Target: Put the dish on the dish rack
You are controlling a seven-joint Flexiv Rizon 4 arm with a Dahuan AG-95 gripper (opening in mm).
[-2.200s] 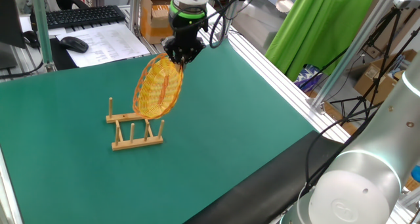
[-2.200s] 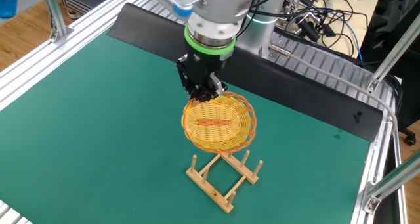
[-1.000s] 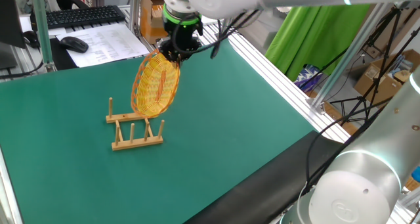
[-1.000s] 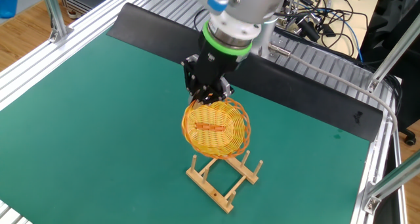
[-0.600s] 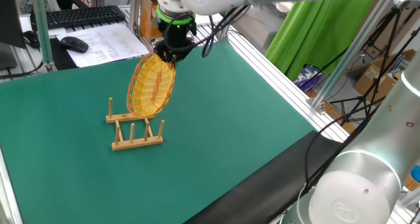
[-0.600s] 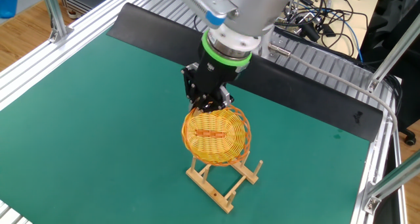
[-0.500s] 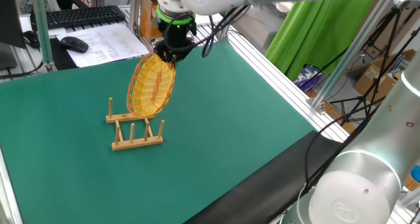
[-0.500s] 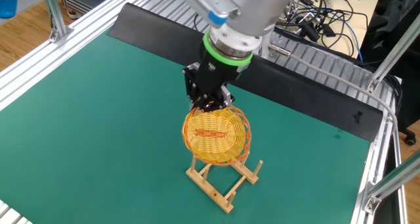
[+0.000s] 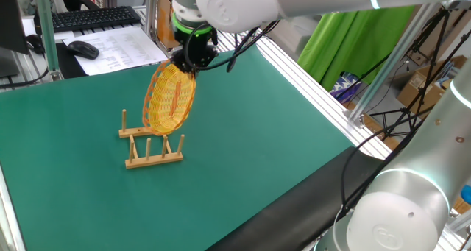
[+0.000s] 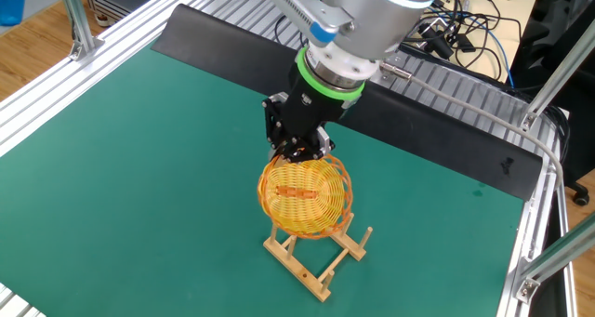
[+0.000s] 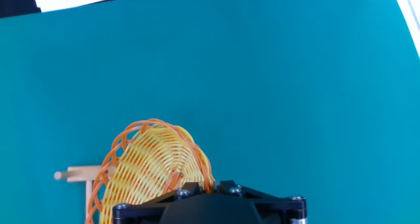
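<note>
A small light-wood dish rack point(image 10: 316, 252) stands on a green table mat point(image 10: 139, 178). Directly above the rack, a yellow-orange woven wicker dish point(image 10: 305, 195) hangs on edge, its lower rim down among the rack's upright pegs; whether it touches them cannot be told. Above the dish, the robot's gripper point(image 10: 297, 151) is clamped on its top rim. Lifting and carrying look done; seating and release remain.

Woven wicker dish point(image 10: 305, 196); bare light-wood dish rack point(image 9: 151, 149); matt green table mat point(image 9: 243, 126).
</note>
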